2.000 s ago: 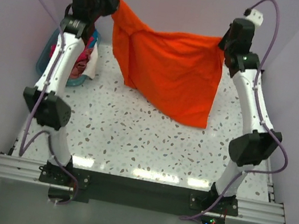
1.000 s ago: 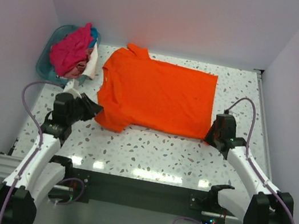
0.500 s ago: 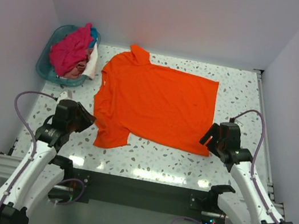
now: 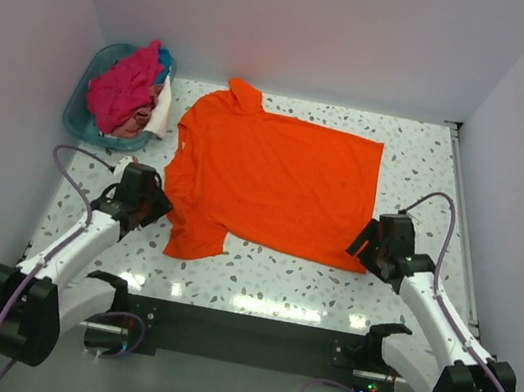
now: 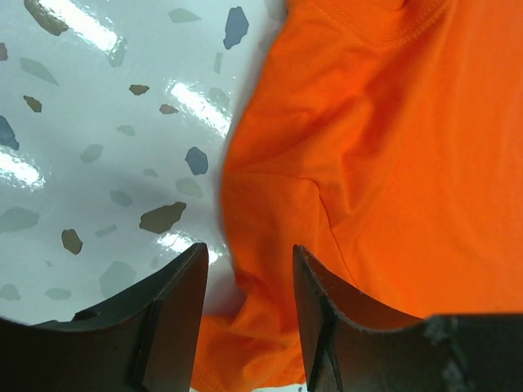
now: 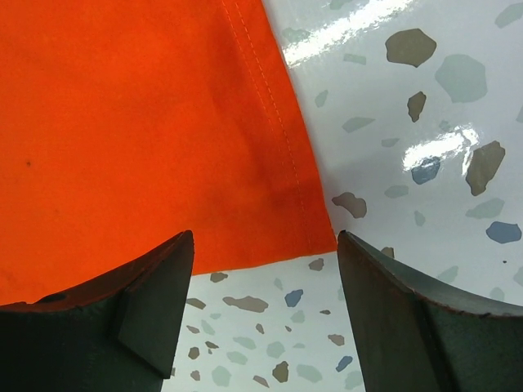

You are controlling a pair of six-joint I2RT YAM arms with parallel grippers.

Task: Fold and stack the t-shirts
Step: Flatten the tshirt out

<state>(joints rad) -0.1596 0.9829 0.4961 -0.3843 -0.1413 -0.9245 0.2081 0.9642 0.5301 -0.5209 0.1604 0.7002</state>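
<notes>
Well, nearest me the left gripper (image 4: 157, 206) sits low over the table (image 4: 279, 272) towards its near left corner, its two fingers parted and holding nothing; in its wrist view the gap between them (image 5: 249, 261) looks straight down on the edge of the orange t-shirt (image 4: 275, 178), where the near sleeve (image 4: 196, 233) meets bare tabletop. Across from it, by the near right part of the table, the right gripper (image 4: 367, 245) stands spread wide and empty too, and its own camera (image 6: 265, 241) shows the stitched hem corner of the shirt lying loose just ahead of the fingers, touching neither of them

The orange t-shirt lies flat and spread out in the middle of the table. Its long axis runs side to side: the neck (image 4: 178, 141) points at the left edge, the hem (image 4: 372, 205) at the right edge, and the far sleeve (image 4: 241, 93) reaches towards the far edge

Farther back, in the far left corner, a teal basket (image 4: 75, 114) holds a heap of cloth: a magenta shirt (image 4: 123, 90) on top, a bit of blue shirt (image 4: 165, 63) behind it, and a white shirt (image 4: 162, 109) hanging over the rim next to the orange collar
</notes>
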